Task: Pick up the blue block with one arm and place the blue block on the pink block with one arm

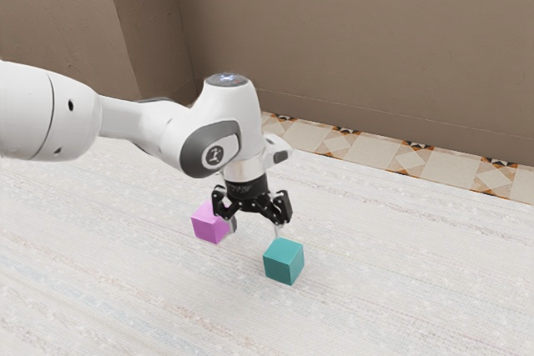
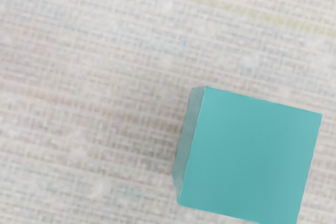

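A teal-blue block (image 1: 284, 260) rests on the pale woven tabletop, and it fills a corner of the wrist view as a flat teal square (image 2: 247, 158). A pink block (image 1: 211, 223) sits on the table to its left in the exterior view, partly behind one finger. My black gripper (image 1: 257, 221) hangs open just above the table between the two blocks, a little up and to the left of the blue one, with nothing between its fingers.
The white arm (image 1: 125, 122) reaches in from the exterior view's left. A brown wall (image 1: 375, 31) and a strip of patterned floor tiles (image 1: 400, 154) lie beyond the table's far edge. Bare tabletop (image 1: 417, 289) spreads to the right and front.
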Robot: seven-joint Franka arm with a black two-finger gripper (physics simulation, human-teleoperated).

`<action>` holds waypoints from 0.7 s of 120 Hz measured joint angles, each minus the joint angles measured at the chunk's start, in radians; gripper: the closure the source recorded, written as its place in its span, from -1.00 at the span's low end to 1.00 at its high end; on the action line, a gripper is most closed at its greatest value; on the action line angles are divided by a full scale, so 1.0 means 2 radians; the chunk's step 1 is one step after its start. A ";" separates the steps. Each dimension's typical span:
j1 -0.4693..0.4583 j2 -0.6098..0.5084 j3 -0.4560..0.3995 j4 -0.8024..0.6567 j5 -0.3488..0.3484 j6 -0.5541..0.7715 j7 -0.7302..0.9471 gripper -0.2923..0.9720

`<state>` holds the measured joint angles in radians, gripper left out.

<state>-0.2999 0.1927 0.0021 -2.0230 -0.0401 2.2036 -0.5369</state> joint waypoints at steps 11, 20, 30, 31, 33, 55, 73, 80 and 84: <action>0.003 0.013 0.000 -0.001 -0.007 0.021 0.042 -0.54; 0.003 0.024 -0.002 0.001 -0.008 0.032 0.072 -0.54; 0.002 0.039 -0.004 0.006 -0.010 0.040 0.101 -0.54; 0.002 0.040 -0.004 0.007 -0.010 0.041 0.104 -0.54; 0.002 0.043 -0.004 0.007 -0.011 0.043 0.109 -0.54; 0.004 0.065 -0.004 0.011 -0.022 0.057 0.158 -0.54; 0.002 0.086 -0.005 0.034 -0.024 0.066 0.189 -0.54; 0.001 0.091 -0.005 0.037 -0.028 0.068 0.199 -0.54; 0.000 0.092 -0.005 0.038 -0.032 0.069 0.204 -0.54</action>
<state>-0.2993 0.3773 -0.0076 -1.9474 -0.1035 2.3424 -0.1290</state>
